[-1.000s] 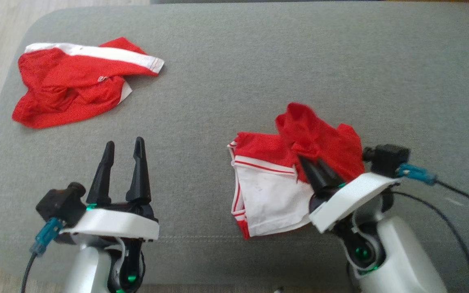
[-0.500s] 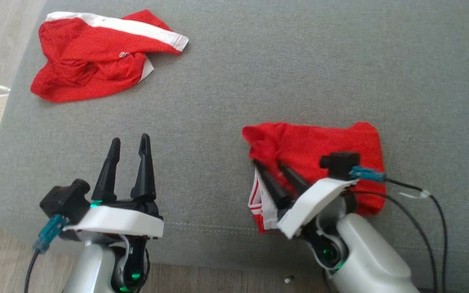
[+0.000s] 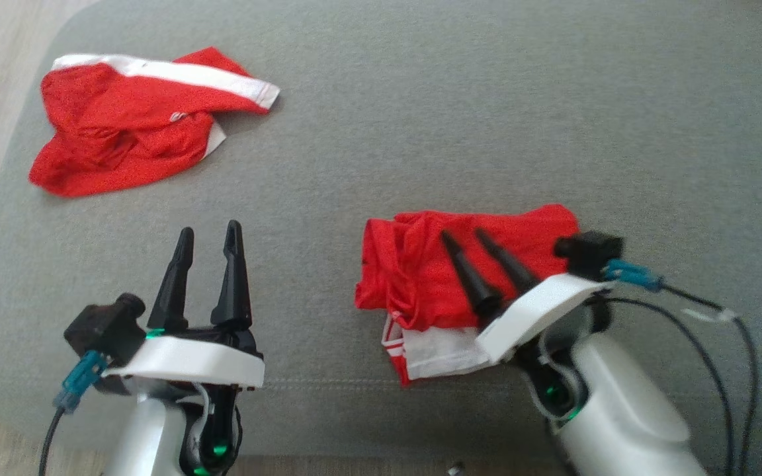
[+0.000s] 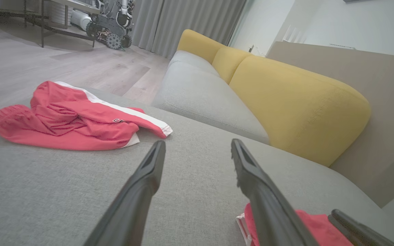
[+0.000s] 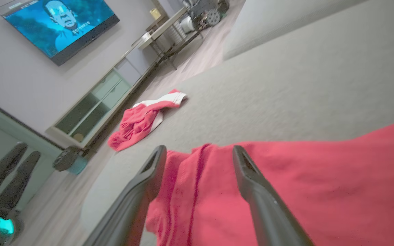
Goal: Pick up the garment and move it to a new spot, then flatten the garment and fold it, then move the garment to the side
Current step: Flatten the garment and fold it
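Garment [image 3: 407, 277] lies bunched on the grey cushion [image 3: 460, 119] near its front edge — right gripper [image 3: 464, 233] rests over it, fingers spread and gripping nothing; left gripper [image 3: 210, 228] hovers well aside, fingers likewise spread.

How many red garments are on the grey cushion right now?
2. A crumpled red-and-white mesh garment lies at the grey fabric cushion's far left; a second red-and-white garment lies near the front edge, under the open right gripper. None appears hidden.
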Tool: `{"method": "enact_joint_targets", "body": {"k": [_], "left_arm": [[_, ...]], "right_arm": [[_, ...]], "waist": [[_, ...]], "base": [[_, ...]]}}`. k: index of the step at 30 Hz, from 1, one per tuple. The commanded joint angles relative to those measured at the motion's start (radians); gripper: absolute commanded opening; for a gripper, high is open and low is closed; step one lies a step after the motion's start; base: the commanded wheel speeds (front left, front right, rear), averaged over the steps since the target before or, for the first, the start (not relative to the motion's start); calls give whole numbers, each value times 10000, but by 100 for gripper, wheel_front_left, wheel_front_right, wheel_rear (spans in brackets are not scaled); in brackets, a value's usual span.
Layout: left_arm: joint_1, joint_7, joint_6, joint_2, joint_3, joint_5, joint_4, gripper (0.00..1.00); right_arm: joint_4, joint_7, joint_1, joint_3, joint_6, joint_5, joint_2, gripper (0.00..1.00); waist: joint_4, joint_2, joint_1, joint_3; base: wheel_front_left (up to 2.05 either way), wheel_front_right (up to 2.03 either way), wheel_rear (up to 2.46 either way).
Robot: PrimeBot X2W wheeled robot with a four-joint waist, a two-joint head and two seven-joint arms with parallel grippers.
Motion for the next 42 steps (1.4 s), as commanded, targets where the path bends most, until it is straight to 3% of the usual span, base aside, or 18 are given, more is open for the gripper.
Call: {"method": "enact_joint_targets", "body": {"k": [1, 8, 17, 25, 37, 38, 39, 42], "left_arm": [[-207, -122, 53, 28, 335, 11, -355, 100], [-151, -122, 71, 28, 232, -13, -519, 100], [-100, -122, 141, 28, 130, 304, -741, 100], [473, -122, 411, 28, -68, 960, -1130, 100], [360, -122, 395, 28, -188, 1011, -1154, 100], [349, -122, 400, 28, -200, 992, -1144, 100], [341, -122, 409, 28, -212, 966, -1140, 100], [304, -122, 413, 28, -266, 893, -1120, 100]], "right_arm": [[-467, -149, -398, -504, 63, -693, 135, 100], [-1928, -436, -51, -2856, 63, -4370, -70, 100], [-3399, -1588, 1109, -4067, 63, -6322, -392, 100], [-3753, -2405, 2156, -4636, 63, -7060, -93, 100], [-3583, -2429, 1996, -4302, 63, -7221, 85, 100], [-3545, -2422, 1949, -4201, 63, -7189, 90, 67], [-3497, -2408, 1894, -4064, 63, -7149, 94, 0], [-3262, -2328, 1650, -3492, 63, -6928, 105, 0]], "waist": [[-301, 0, 0, -221], [-838, 0, 0, -353], [-1053, 0, 0, -338], [-1142, 0, 0, -377], [-723, 0, 0, -112], [-651, 0, 0, -72], [-574, 0, 0, -24], [-334, 0, 0, 147]], "base": [[0, 0, 0], [0, 0, 0], [0, 0, 0], [0, 0, 0], [0, 0, 0], [0, 0, 0], [0, 0, 0], [0, 0, 0]]}}
